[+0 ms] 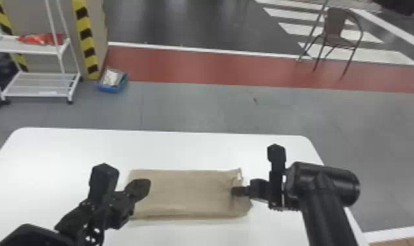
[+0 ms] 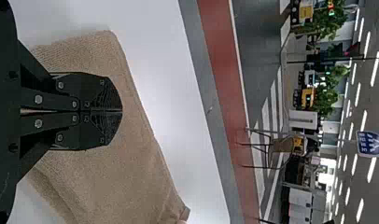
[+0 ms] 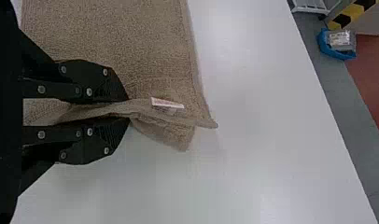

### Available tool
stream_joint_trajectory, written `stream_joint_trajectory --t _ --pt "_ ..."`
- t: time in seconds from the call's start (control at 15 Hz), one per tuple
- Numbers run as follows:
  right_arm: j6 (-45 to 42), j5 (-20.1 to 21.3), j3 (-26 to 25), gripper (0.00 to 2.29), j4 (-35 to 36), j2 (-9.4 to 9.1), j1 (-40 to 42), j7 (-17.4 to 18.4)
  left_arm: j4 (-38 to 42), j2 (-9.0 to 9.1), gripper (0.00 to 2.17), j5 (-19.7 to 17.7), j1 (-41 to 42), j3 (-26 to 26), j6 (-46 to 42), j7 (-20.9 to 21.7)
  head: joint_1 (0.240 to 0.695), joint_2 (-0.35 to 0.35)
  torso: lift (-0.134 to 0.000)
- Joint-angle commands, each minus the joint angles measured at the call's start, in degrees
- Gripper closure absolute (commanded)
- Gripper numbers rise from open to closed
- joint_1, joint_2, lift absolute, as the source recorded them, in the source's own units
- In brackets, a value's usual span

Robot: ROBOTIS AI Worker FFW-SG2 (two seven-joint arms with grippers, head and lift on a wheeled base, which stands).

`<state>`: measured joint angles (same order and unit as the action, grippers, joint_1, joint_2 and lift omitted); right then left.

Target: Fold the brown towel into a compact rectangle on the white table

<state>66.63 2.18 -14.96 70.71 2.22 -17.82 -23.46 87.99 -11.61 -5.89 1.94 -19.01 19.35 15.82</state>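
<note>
Brown towel [image 1: 186, 194] lies on the white table [image 1: 68, 147], likely light, soft and floppy. My left gripper [image 2: 122, 111], 2 fingers together on nothing, is at its left end; my right gripper [image 3: 128, 109], slightly parted, pinches the right end's bunched edge, a sensible hold.

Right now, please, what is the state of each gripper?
Left gripper: closed, nothing visible between its fingertips.
Right gripper: closed on the right end of the brown towel.
</note>
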Motion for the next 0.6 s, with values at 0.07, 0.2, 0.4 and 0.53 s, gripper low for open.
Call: stream_joint_trajectory --t 0.07,0.2,0.4,0.53 --pt "5.58 -3.15 -2.36 1.0 7.16 0.07 3.76 -1.76 -0.19 -0.08 1.73 0.18 0.08 0.02 0.3 -0.09 0.695 -0.2 0.0" --pt "9.27 -5.96 -4.29 1.02 12.52 0.25 6.22 -2.64 -0.27 0.18 1.73 0.35 0.08 -0.07 0.3 -0.09 0.695 -0.2 0.0" --pt "12.79 -6.93 -6.66 1.02 17.97 0.42 8.16 -3.43 -0.27 0.18 1.73 0.53 0.08 -0.24 0.48 -0.26 0.695 -0.209 0.0" --pt "12.96 -6.93 -7.01 1.02 18.67 0.86 8.16 -3.43 -0.27 0.18 1.73 0.53 0.17 -0.24 0.83 -0.18 0.695 -0.219 0.0"
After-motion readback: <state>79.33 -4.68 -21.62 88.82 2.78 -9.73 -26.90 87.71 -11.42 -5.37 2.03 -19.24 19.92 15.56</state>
